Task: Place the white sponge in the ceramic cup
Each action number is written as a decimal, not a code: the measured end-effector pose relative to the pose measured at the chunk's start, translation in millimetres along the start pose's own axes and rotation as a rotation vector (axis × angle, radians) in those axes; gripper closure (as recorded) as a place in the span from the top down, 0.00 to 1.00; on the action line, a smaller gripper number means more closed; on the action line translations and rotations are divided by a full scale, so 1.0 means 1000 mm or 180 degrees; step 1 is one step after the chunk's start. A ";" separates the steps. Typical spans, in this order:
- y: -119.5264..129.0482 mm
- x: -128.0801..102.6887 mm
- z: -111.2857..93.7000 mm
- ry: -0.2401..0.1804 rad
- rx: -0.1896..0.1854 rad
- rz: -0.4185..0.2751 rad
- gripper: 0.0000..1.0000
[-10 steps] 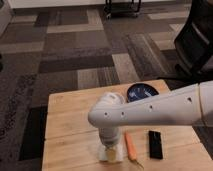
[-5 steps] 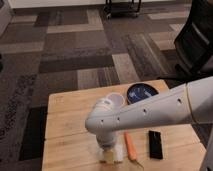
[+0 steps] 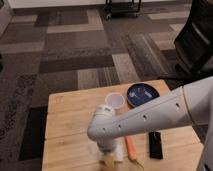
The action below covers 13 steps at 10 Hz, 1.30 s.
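Wooden table (image 3: 70,114) bearing cup (image 3: 115,101) beside blue plate (image 3: 142,95), gripper (image 3: 107,158) hovering low at front edge by sponge (image 3: 119,152), its grip being impossible to tell, carrot (image 3: 131,148) lying alongside

Claw (image 3: 107,160) and white sponge (image 3: 119,153) mostly behind the wrist (image 3: 103,129), bottom edge.

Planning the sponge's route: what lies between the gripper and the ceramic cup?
Camera view: only the robot's own white wrist covers that stretch. The gripper hangs low near the table front edge, the ceramic cup behind it.
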 end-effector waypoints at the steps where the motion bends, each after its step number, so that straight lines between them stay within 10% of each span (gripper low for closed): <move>1: -0.001 0.000 0.001 0.0000 0.0015 -0.0002 0.65; 8: -0.017 0.003 -0.017 0.0012 0.0189 0.0271 0.02; 13: -0.082 -0.012 -0.103 -0.0020 0.0369 0.0489 0.00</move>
